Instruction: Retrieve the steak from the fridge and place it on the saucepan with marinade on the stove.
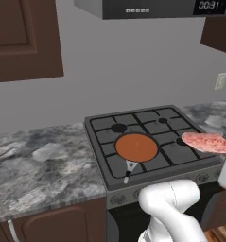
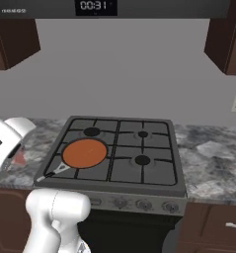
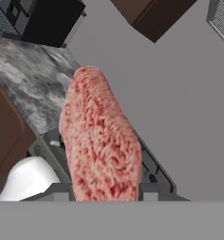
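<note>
Pinkish-red with pale marbling, the steak (image 3: pixel 101 140) stands between the two dark finger tips of the claw (image 3: pixel 106 191), which is clenched on its lower end. In the hand view the slab rises from the tips and covers much of the scene behind it. From the left base camera the steak (image 1: pixel 206 142) hangs in the air over the right edge of the stove (image 1: pixel 154 142), lying roughly level and apart from the saucepan with marinade (image 1: pixel 136 147). That pan sits on the front left burner, its orange-brown inside facing up and its short handle pointing toward the front knobs. In the right base view the saucepan with marinade (image 2: pixel 85 152) sits on the same burner of the stove (image 2: pixel 139 148). Grey marbled table (image 1: pixel 43 165) runs on both sides of the cooktop, with dark brown cabinets (image 1: pixel 24 38) above.
</note>
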You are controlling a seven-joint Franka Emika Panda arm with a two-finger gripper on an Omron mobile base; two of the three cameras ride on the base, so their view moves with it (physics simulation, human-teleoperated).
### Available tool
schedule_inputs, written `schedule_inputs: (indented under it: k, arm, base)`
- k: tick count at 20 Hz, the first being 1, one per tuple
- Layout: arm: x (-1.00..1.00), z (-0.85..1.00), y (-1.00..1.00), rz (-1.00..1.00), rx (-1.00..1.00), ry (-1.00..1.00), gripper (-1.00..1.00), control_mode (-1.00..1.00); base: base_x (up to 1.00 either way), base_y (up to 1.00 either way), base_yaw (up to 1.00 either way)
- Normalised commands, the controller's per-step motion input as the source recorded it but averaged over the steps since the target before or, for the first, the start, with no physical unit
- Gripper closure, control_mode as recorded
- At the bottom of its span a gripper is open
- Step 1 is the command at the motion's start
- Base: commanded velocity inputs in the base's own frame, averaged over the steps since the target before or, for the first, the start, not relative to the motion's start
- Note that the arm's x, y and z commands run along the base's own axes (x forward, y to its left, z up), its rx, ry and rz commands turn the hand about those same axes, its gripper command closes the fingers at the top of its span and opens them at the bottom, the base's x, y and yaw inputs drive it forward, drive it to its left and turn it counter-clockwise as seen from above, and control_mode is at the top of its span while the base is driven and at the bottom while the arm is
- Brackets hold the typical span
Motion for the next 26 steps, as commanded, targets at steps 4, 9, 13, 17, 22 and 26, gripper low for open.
schedule_inputs:
  k: [4, 9, 13, 17, 22, 26]
  arm:
    - [0.60, -0.01, 0.00, -0.03, 0.00, 0.38, 1.00, -1.00]
    - [0.70, -0.12, 0.00, -0.03, 0.00, 0.42, 1.00, -1.00]
    - [0.35, -0.52, 0.00, 0.00, 0.00, 0.20, 1.00, -1.00]
    - [0.18, -0.81, 0.00, 0.00, 0.00, 0.02, 1.00, -1.00]
    - [0.46, -0.47, 0.00, 0.00, 0.00, 0.02, 1.00, -1.00]
    - [0.60, -0.17, 0.00, 0.00, 0.00, 0.03, 1.00, -1.00]
  base:
    - [0.00, 0.00, 0.00]
    - [0.00, 0.00, 0.00]
    - [0.00, 0.00, 0.00]
    - [0.00, 0.00, 0.00]
    - [0.00, 0.00, 0.00]
    - [0.00, 0.00, 0.00]
